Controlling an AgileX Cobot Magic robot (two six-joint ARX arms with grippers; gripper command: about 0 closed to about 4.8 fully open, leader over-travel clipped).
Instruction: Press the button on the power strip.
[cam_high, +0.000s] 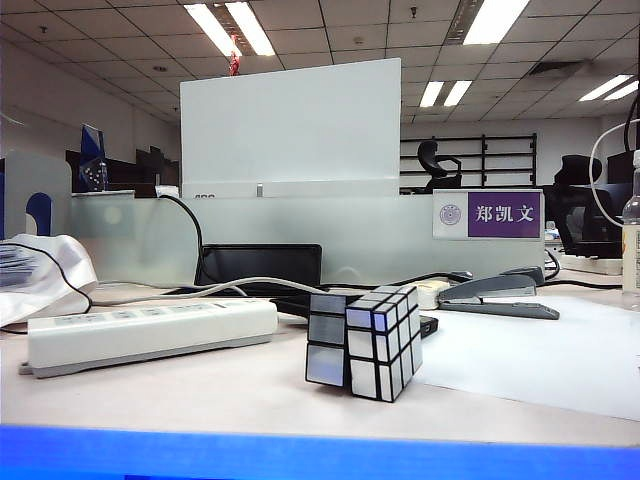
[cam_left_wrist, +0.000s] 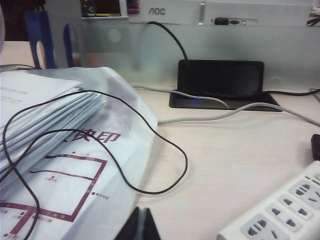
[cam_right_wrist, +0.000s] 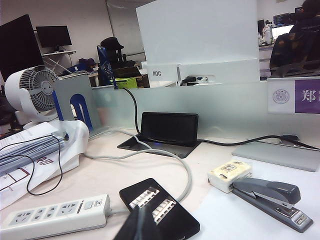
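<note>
The left gripper (cam_left_wrist: 139, 223) is seen fully closed on nothing, the right gripper (cam_right_wrist: 137, 222) likewise. Just beyond lies the power strip (cam_left_wrist: 280, 212). The button (cam_right_wrist: 88, 204), near the cord end, is best pressed straight down with closed tips.

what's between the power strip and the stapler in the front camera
In the exterior view, the silver cube stands between the power strip and the stapler, nearer the camera than both.

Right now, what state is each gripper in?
Left gripper: shut, empty, above the table beside the power strip.
Right gripper: looks shut, holding nothing.
</note>
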